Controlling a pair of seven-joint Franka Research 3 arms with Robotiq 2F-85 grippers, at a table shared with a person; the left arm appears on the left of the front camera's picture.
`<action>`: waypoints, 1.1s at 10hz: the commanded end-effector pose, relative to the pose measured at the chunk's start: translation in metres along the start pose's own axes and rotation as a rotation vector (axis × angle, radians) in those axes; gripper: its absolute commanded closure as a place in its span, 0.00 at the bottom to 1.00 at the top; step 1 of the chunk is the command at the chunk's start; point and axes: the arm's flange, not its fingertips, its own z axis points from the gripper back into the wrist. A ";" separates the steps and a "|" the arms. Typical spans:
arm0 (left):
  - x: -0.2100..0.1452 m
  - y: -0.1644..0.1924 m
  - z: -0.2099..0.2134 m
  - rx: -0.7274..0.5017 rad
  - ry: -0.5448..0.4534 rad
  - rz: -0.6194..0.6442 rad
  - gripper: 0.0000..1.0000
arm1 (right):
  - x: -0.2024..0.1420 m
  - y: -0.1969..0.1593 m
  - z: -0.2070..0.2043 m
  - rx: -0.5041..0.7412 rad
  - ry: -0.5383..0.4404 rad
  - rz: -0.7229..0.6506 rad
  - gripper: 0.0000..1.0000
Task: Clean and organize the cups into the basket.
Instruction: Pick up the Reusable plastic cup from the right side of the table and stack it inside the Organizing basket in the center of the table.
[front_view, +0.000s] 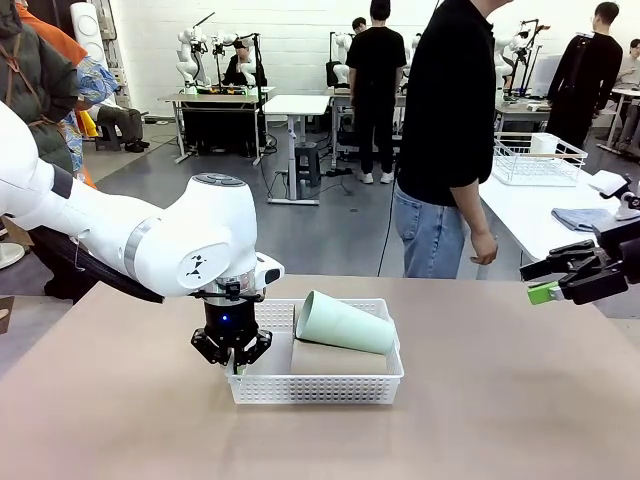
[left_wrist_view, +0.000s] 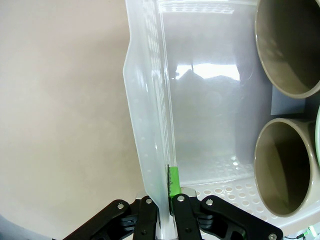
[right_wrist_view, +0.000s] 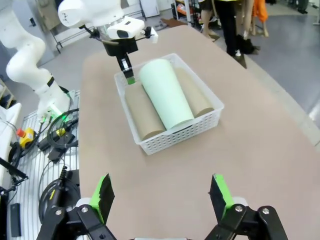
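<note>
The white lattice basket (front_view: 320, 388) sits mid-table. A pale mint-green cup (front_view: 345, 322) lies on its side on top of tan cups (front_view: 335, 358). From the right wrist, the mint cup (right_wrist_view: 165, 92) rests between two tan cups (right_wrist_view: 142, 112) (right_wrist_view: 195, 97) in the basket (right_wrist_view: 180, 135). My left gripper (front_view: 235, 360) points down at the basket's left end, shut on its side wall. In the left wrist view that gripper (left_wrist_view: 167, 187) pinches the thin wall (left_wrist_view: 150, 125), with two tan cup mouths (left_wrist_view: 282, 170) beside it. My right gripper (front_view: 545, 280) hovers open at the far right, holding nothing (right_wrist_view: 162, 192).
A person (front_view: 450, 130) stands at the table's far edge, one hand (front_view: 485, 245) hanging by their side. A side table at the right holds a white wire basket (front_view: 535, 160) and a blue cloth (front_view: 585, 217). Cables (right_wrist_view: 55, 145) lie on the floor off the table's edge.
</note>
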 end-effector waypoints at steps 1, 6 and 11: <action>-0.004 0.003 -0.003 0.009 0.004 -0.009 1.00 | 0.002 0.002 -0.001 0.024 0.017 0.014 0.00; -0.004 0.003 -0.003 0.009 0.004 -0.009 1.00 | -0.010 -0.010 0.014 0.018 -0.097 -0.133 0.00; -0.004 0.003 -0.003 0.009 0.004 -0.009 1.00 | -0.080 -0.020 0.107 0.245 -0.399 -0.942 0.00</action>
